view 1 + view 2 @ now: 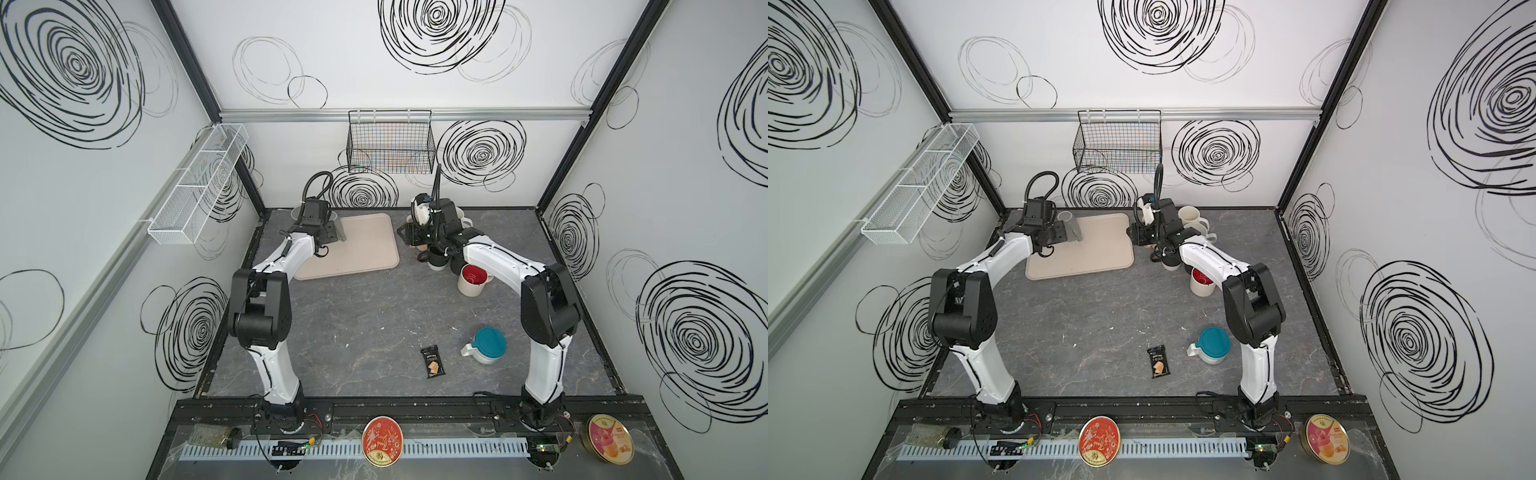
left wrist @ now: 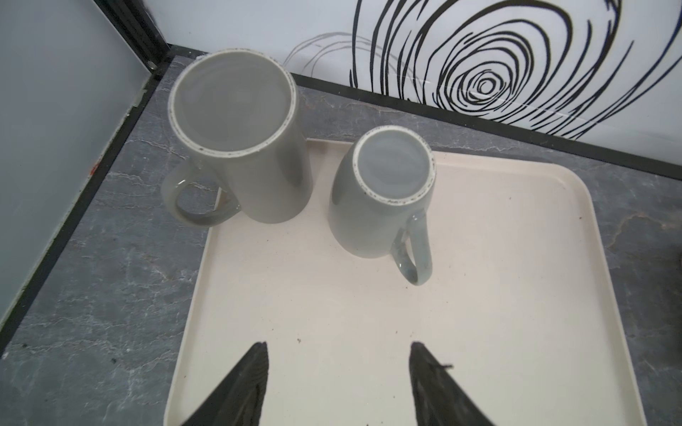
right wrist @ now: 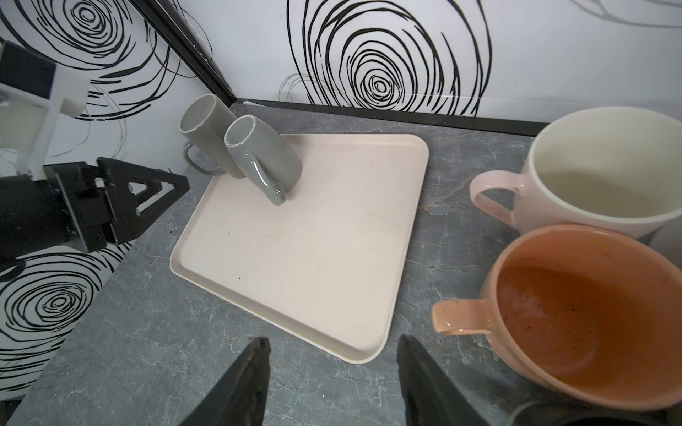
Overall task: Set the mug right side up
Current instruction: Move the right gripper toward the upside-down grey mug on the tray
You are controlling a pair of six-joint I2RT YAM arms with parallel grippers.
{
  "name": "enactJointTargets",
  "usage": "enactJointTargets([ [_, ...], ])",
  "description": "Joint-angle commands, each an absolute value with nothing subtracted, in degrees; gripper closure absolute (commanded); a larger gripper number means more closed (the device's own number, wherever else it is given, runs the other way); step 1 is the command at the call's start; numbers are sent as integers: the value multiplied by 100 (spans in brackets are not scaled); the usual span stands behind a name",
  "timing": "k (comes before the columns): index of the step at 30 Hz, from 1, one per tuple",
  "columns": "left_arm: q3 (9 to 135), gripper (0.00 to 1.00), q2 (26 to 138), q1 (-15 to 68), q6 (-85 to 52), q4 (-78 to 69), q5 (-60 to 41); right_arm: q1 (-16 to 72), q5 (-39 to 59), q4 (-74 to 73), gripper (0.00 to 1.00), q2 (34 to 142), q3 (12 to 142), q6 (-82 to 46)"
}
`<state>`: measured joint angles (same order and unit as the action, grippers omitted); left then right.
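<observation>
small grey mug [image 2: 372, 206]: is standing on the far left part of the tray [image 2: 479, 295], narrow end and pale unglazed ring up, so it is looking upside down; its handle is pointing toward the tray's bare middle.
tall grey mug [image 2: 258, 177]: is standing just left of it at the tray's far left corner, close to where the left and far walls meet; its handle is hanging out over the worktop [image 1: 374, 324]. Whether its foot is sitting on the tray's rim I cannot tell.
left gripper [image 2: 337, 354]: is hovering over the tray on the near side of both mugs, jaws standing wide with nothing between them.
right gripper [image 3: 332, 343]: is hovering over the worktop just off the tray's right edge, jaws wide, holding nothing.
right side: the pink mug [image 3: 535, 210] and orange mug [image 3: 575, 313] are crowding the right gripper.
open room: the tray's right and near parts are lying bare, and a broad stretch of worktop is lying between the arms.
</observation>
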<state>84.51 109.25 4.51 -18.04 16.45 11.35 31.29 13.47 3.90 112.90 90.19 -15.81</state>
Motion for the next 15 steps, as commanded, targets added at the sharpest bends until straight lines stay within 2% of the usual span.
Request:
enactJointTargets([
  [1, 8851, 36, 11162, 519, -2141, 1563, 1038, 3283, 1318, 464, 41, 11552, 9346, -1477],
  [8, 9206, 36, 11301, 410, -2033, 1629, 888, 3761, 1136, 350, 41, 12687, 10392, -1126],
  [15, 9308, 36, 11277, 169, -1999, 1774, 629, 4085, 1160, 559, 41, 14134, 12400, -795],
])
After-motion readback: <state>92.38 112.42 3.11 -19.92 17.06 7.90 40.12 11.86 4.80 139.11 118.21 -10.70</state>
